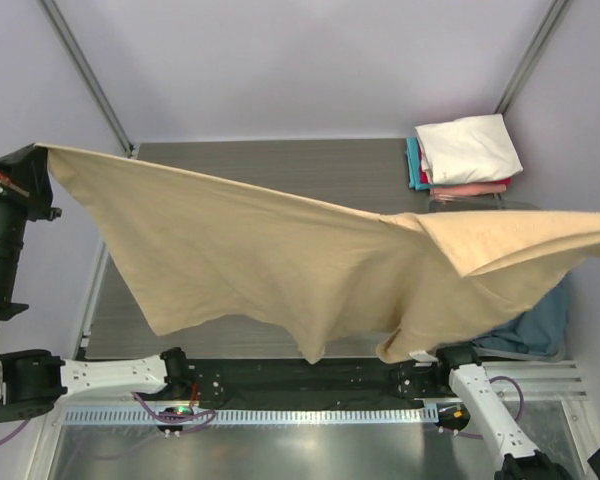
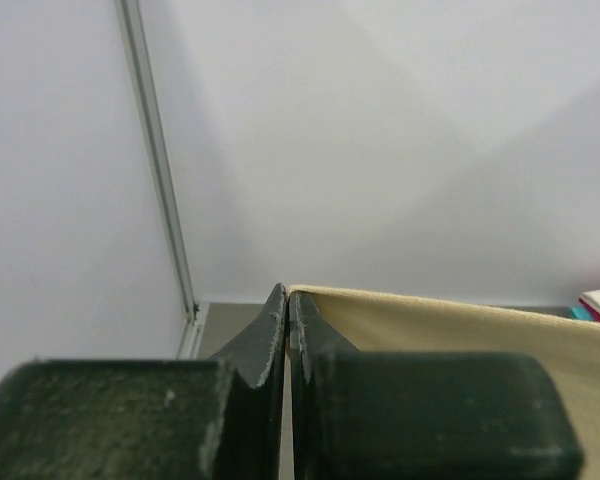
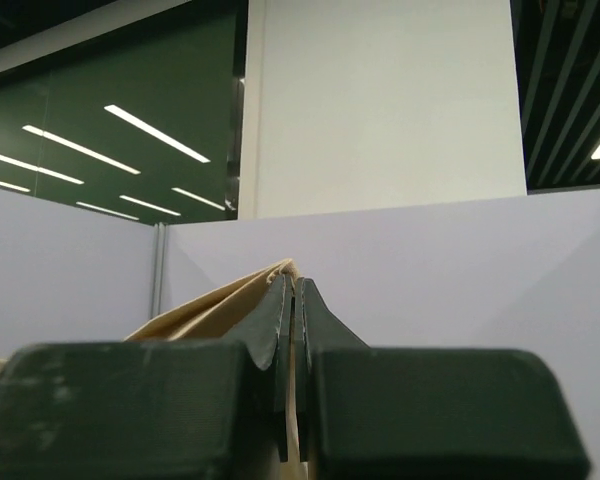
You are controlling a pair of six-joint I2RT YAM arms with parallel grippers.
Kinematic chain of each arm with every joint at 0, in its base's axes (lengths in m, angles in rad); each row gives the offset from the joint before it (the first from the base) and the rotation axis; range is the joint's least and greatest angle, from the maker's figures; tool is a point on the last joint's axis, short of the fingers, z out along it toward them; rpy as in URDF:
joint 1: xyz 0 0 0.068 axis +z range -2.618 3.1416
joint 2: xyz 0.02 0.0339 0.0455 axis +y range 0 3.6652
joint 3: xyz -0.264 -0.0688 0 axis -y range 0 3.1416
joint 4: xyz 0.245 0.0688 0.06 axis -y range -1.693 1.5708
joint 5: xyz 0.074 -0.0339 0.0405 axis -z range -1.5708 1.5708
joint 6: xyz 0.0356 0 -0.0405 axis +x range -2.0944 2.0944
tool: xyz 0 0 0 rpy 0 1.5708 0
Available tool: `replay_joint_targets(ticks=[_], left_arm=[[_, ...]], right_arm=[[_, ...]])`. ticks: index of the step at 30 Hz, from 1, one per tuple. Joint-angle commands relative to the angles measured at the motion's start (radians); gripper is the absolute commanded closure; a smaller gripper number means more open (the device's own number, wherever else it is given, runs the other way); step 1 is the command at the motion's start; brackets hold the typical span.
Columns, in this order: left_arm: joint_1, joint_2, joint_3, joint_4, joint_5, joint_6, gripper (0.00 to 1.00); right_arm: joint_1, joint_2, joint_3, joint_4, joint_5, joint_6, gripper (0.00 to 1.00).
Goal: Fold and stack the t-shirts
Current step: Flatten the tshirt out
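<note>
The tan t-shirt (image 1: 280, 260) hangs stretched wide in the air above the table, from the far left to the right edge of the top view. My left gripper (image 1: 42, 150) is shut on its left corner; in the left wrist view the gripper (image 2: 287, 292) pinches the tan edge (image 2: 460, 330). My right gripper is outside the top view at the right; in the right wrist view the gripper (image 3: 292, 280) is shut on a tan fold (image 3: 210, 305). A stack of folded shirts, cream-white (image 1: 468, 148) on pink (image 1: 470, 188) and teal (image 1: 413, 163), sits at the back right.
A slate blue shirt (image 1: 540, 325) lies crumpled at the right under the tan one. The dark wood-grain table (image 1: 280, 165) has a metal rail (image 1: 280, 414) along its near edge. Grey walls and frame posts (image 1: 85, 70) surround the cell.
</note>
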Motion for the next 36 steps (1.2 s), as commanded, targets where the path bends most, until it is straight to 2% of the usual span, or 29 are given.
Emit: replay_joint_targets(ticks=[1, 3, 6, 7, 10, 11, 13, 14, 15, 16, 17, 19, 20, 21, 22, 23, 24, 25, 27, 29, 31, 34, 36], left_arm=[[0.006, 0.080, -0.038, 0.222, -0.010, 0.253, 1.00], [0.003, 0.123, -0.046, 0.245, -0.015, 0.280, 0.99], [0.003, 0.167, -0.082, 0.297, -0.005, 0.280, 1.00], [0.003, 0.172, -0.105, 0.317, -0.007, 0.274, 1.00], [0.027, 0.181, -0.212, 0.317, 0.011, 0.206, 0.99], [0.102, 0.199, -0.245, 0.308, 0.049, 0.129, 0.99], [0.248, 0.238, -0.277, 0.131, 0.146, -0.026, 0.99], [0.456, 0.300, -0.277, 0.065, 0.316, -0.203, 1.00], [0.577, 0.334, -0.285, -0.022, 0.411, -0.270, 1.00], [0.697, 0.382, -0.289, -0.043, 0.521, -0.339, 1.00], [0.885, 0.423, -0.309, -0.031, 0.624, -0.384, 1.00], [1.036, 0.619, -0.288, -0.046, 0.718, -0.514, 1.00], [1.155, 0.700, -0.242, -0.078, 0.750, -0.550, 1.00], [1.202, 0.882, -0.133, -0.139, 0.830, -0.617, 1.00], [1.253, 0.964, -0.062, -0.185, 0.878, -0.647, 1.00], [1.315, 1.064, 0.015, -0.230, 0.924, -0.694, 0.97], [1.340, 1.147, 0.168, -0.326, 1.020, -0.734, 0.83], [1.371, 1.278, 0.221, -0.353, 1.081, -0.792, 0.72], [1.371, 1.356, 0.310, -0.400, 1.108, -0.806, 0.40], [1.368, 1.370, 0.285, -0.388, 1.075, -0.828, 0.24], [1.362, 1.359, 0.281, -0.400, 1.033, -0.832, 0.23], [1.362, 1.293, 0.234, -0.417, 0.952, -0.848, 0.23], [1.362, 1.208, 0.139, -0.407, 0.918, -0.863, 0.23]], right_arm=[[-0.003, 0.208, 0.100, 0.017, 0.035, -0.009, 0.99], [-0.003, 0.309, 0.162, -0.050, 0.035, -0.001, 0.99], [-0.003, 0.544, 0.298, -0.206, 0.029, 0.001, 0.99], [-0.004, 0.652, 0.315, -0.234, 0.023, 0.011, 0.99], [-0.003, 0.774, 0.268, -0.283, -0.006, 0.025, 0.99], [-0.004, 0.823, 0.177, -0.235, -0.006, 0.043, 0.99], [0.000, 0.889, 0.048, -0.169, 0.010, 0.057, 0.99], [0.000, 0.987, 0.035, -0.142, 0.021, 0.065, 0.99], [-0.001, 1.046, 0.038, -0.144, 0.033, 0.068, 0.99], [0.002, 1.104, 0.052, -0.148, 0.027, 0.070, 0.99], [0.005, 1.170, 0.102, -0.174, 0.033, 0.065, 0.99], [0.019, 1.352, 0.221, -0.217, 0.104, 0.070, 0.99], [0.020, 1.405, 0.261, -0.251, 0.138, 0.074, 0.97], [0.020, 1.508, 0.304, -0.271, 0.177, 0.088, 0.92], [0.020, 1.557, 0.411, -0.297, 0.199, 0.088, 0.78], [0.020, 1.601, 0.467, -0.337, 0.193, 0.087, 0.35], [0.019, 1.697, 0.528, -0.366, 0.185, 0.076, 0.22], [0.020, 1.735, 0.661, -0.406, 0.188, 0.076, 0.06], [0.020, 1.778, 0.731, -0.472, 0.172, 0.076, 0.04], [0.026, 1.708, 0.623, -0.437, 0.159, 0.070, 0.04], [0.036, 1.678, 0.534, -0.397, 0.159, 0.071, 0.04], [0.069, 1.536, 0.343, -0.333, 0.094, 0.102, 0.05], [0.123, 1.482, 0.238, -0.280, 0.064, 0.116, 0.05]])
